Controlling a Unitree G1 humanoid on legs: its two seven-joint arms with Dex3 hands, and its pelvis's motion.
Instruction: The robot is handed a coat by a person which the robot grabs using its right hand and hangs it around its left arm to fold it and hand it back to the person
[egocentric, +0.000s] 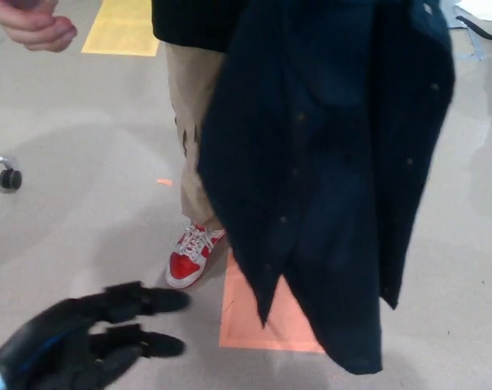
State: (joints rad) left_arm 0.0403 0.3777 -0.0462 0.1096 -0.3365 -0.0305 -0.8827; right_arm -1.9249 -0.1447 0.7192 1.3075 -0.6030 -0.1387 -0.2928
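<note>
A dark navy coat [335,162] hangs in folds through the middle and right of the head view, its hem ending well above the floor. Its top runs out of the picture, so what holds it is hidden. My left hand [83,337] is at the bottom left, black, palm open and fingers spread toward the right, holding nothing and well apart from the coat. My right hand does not show. A person's hand [34,24] is loosely curled at the top left, away from the coat.
The person stands behind the coat in beige trousers [193,122] and a red and white shoe [190,256]. An orange floor mark [266,317] lies under the coat, a yellow one [124,28] farther back. A chair caster [8,177] sits at the left edge.
</note>
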